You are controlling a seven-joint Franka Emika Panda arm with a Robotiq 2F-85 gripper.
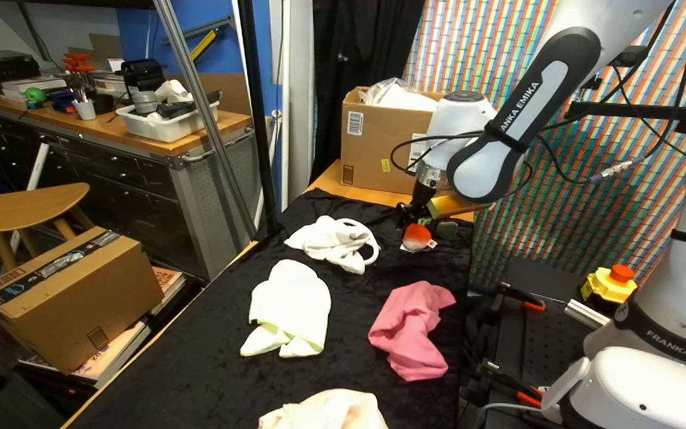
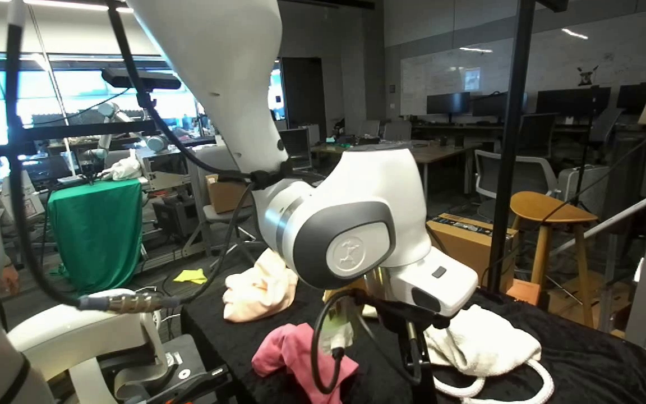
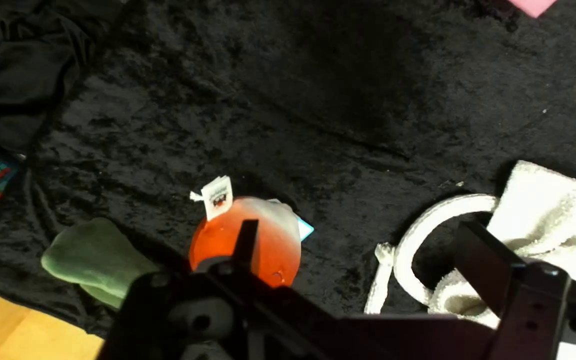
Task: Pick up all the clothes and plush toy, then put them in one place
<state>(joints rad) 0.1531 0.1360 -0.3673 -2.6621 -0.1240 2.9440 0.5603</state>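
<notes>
My gripper [image 3: 368, 250] is open and empty above the table. In the wrist view one finger overlaps a red and white plush toy [image 3: 283, 245] and the other overlaps a white cloth [image 3: 558, 215] with a rope loop. In an exterior view the gripper [image 1: 409, 215] is just above and beside the plush toy [image 1: 418, 236]. A green soft thing [image 3: 95, 255] lies beside the toy. A pale yellow cloth [image 1: 295, 301], a pink cloth [image 1: 408, 328] and a cream cloth [image 1: 331, 411] lie apart along the table. Part of the cream cloth is cut off there; it also shows elsewhere [image 2: 261, 289].
A black cloth [image 1: 200, 369] covers the table. A cardboard box [image 1: 379, 140] stands at its far end. A black post [image 1: 256, 119] rises at the table's edge. The robot base [image 1: 670, 298] and a red and yellow stop button [image 1: 610, 283] are alongside.
</notes>
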